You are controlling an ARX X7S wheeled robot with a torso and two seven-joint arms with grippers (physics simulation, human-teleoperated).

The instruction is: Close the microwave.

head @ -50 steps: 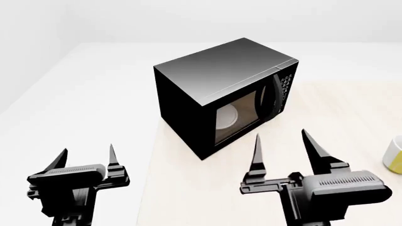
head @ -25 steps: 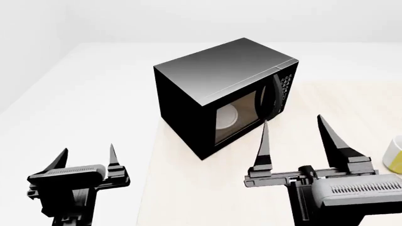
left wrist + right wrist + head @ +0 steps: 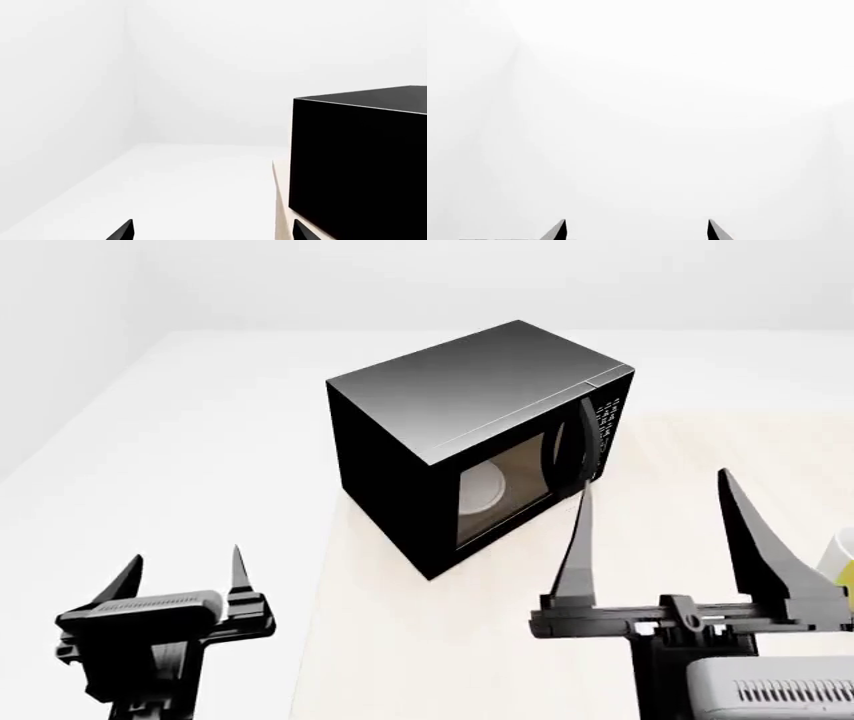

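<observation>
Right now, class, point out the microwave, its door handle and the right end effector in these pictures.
microwave point(image 3: 454, 390): head view, on its dark top panel.
door handle point(image 3: 585, 445): head view, on the curved black bar beside the window.
right end effector point(image 3: 659, 510): head view, midway between its two spread fingertips.

The microwave point(image 3: 481, 440) keypad's white markings are too small to read.
</observation>
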